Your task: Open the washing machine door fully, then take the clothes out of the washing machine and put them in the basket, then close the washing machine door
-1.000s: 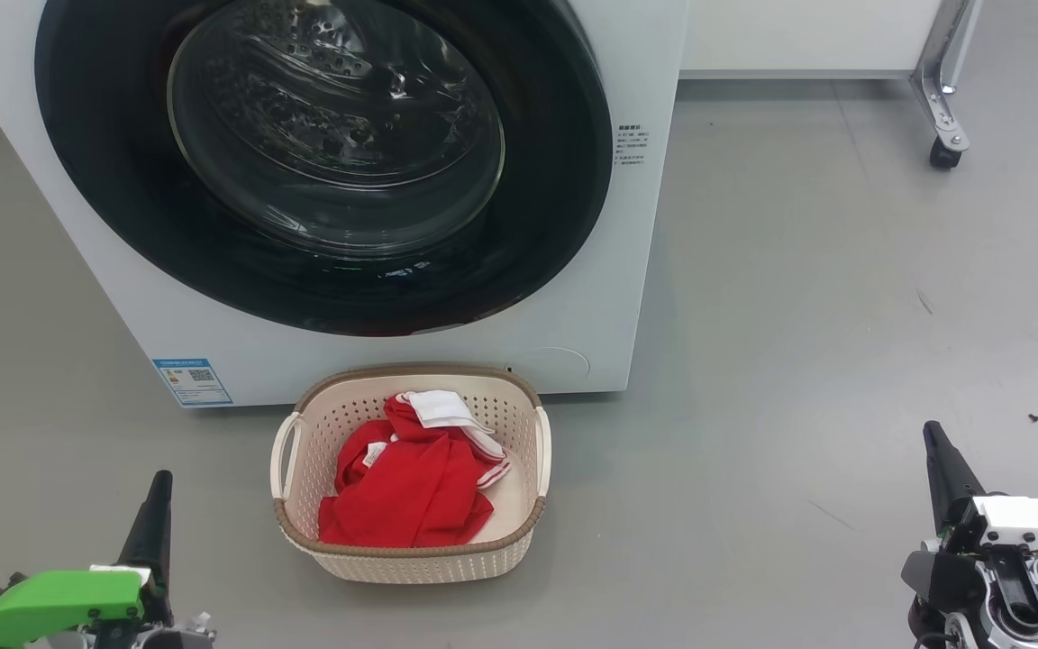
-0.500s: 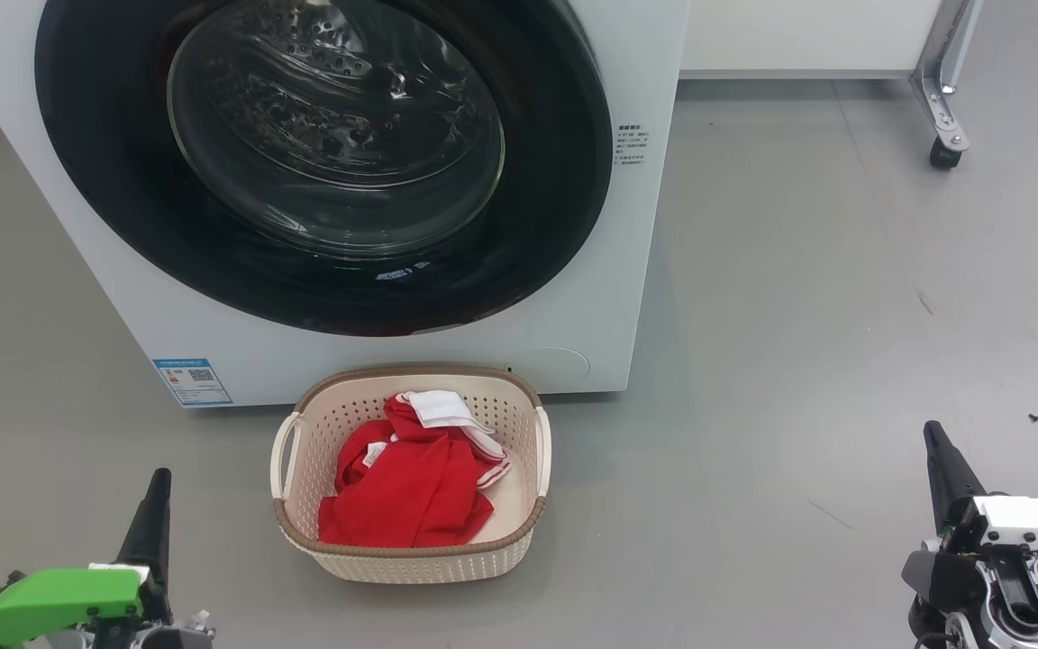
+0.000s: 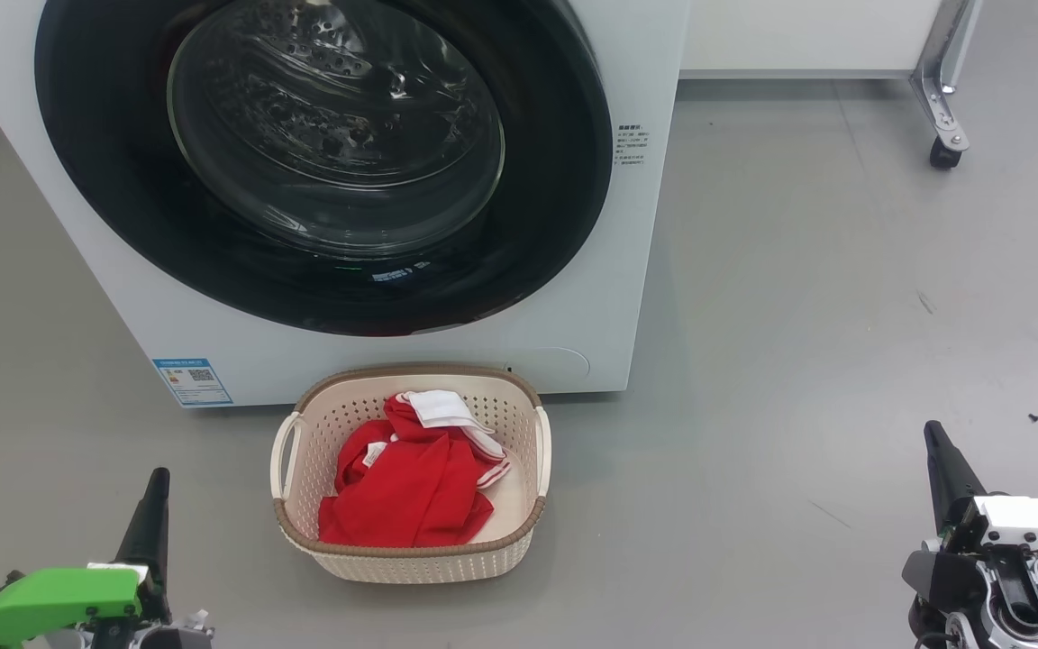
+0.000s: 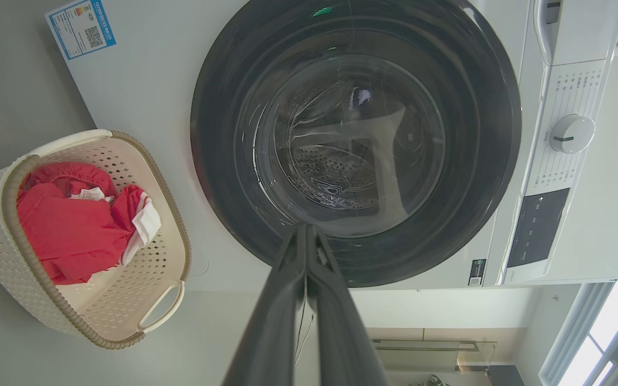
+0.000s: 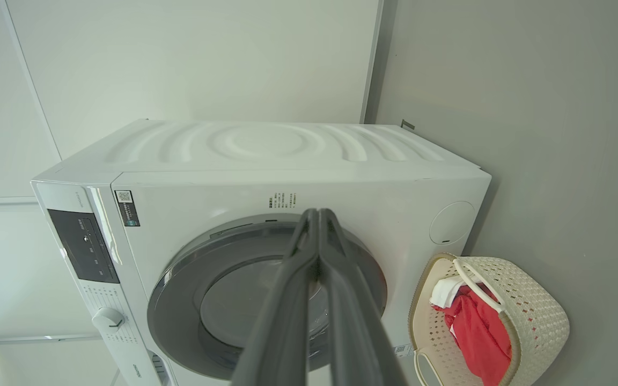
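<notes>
Washing machine [image 3: 636,270]: white front-loader on grey floor [image 3: 798,315].
Washing machine door [image 3: 325,153]: closed flush against machine front.
Basket [image 3: 420,568]: on floor just before machine, below door.
Clothes [image 3: 402,487]: red heap inside basket.
Left pincer [image 3: 157,487]: fingers together, empty, lower left.
Right pincer [image 3: 933,437]: fingers together, empty, lower right.

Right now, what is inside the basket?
A crumpled red garment with white trim lies in the basket, covering most of its floor; a bare patch shows at one side. Anything beneath the cloth is hidden.
</notes>
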